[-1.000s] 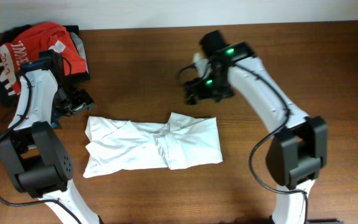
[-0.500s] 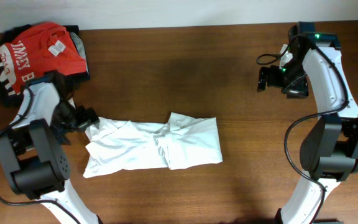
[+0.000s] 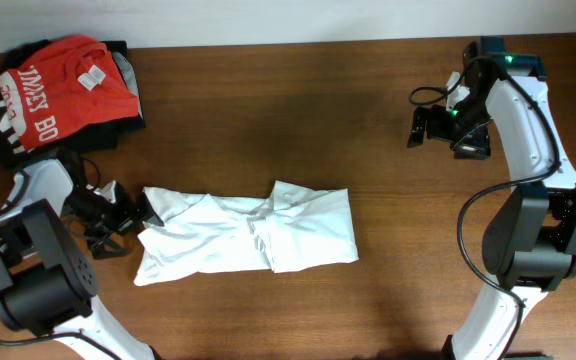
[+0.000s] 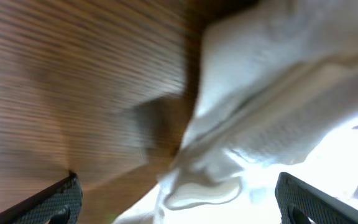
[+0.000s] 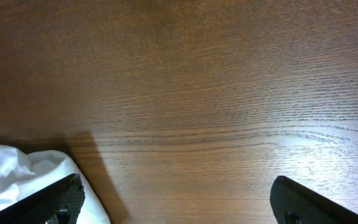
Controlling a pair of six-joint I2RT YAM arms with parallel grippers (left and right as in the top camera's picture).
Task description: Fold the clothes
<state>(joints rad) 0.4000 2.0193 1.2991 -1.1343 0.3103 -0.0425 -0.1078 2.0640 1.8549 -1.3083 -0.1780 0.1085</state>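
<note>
Wooden table [image 3: 268,100] is carrying: white T-shirt [image 3: 238,235], lying bunched; left gripper [image 3: 136,214], jaws spread, hovering at the shirt's left edge; right gripper [image 3: 415,128], jaws spread, hanging well apart.

- Overhead: fixed above, facing straight down; takes in the whole table [image 3: 268,110] and the shirt [image 3: 248,230].
- Left wrist: very near and blurred, over the shirt's left edge.
- Right wrist: farther off, over bare wood, with a shirt corner at lower left.
- Shared by all views: shirt and table.
</note>
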